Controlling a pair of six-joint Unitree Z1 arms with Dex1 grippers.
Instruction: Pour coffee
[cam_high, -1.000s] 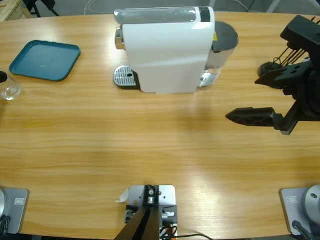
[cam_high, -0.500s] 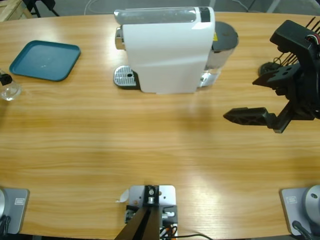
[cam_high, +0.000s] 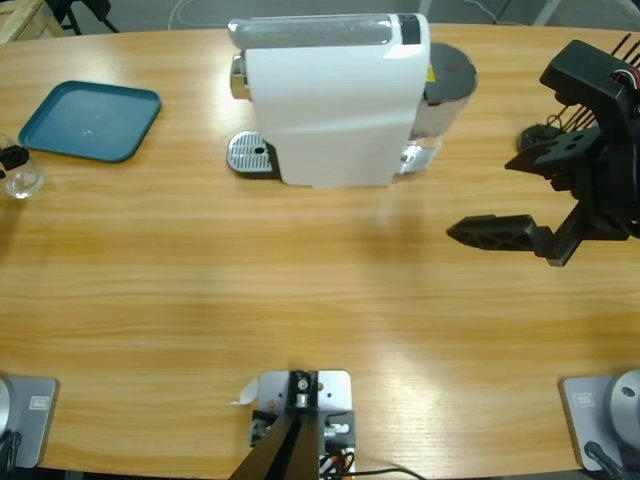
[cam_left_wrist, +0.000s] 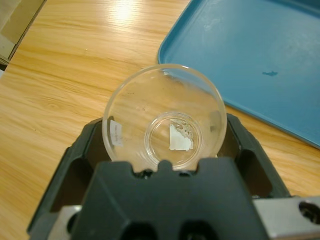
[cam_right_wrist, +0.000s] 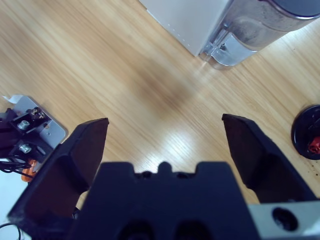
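Note:
A clear drinking glass (cam_left_wrist: 165, 117) stands on the wooden table beside the teal tray (cam_left_wrist: 260, 60), between the two jaws of my left gripper (cam_left_wrist: 164, 142), which flank it closely and stand open. Looking down into the glass I see only a pale glint at its bottom; no coffee shows. From above, the glass (cam_high: 20, 180) sits at the far left edge with only a black tip of the left gripper (cam_high: 8, 160) in view. My right gripper (cam_high: 480, 198) hovers open over the table's right side, nothing between its fingers (cam_right_wrist: 165, 125).
A white coffee machine (cam_high: 335, 100) with a metal drip grate (cam_high: 250, 155) and a grey water tank (cam_high: 445, 80) stands at the back middle. A small black round holder (cam_high: 540, 135) with something red in it lies at the right.
The left gripper's tip has crept in from the left edge toward the glass. The right arm shifted slightly left and up, then held still.

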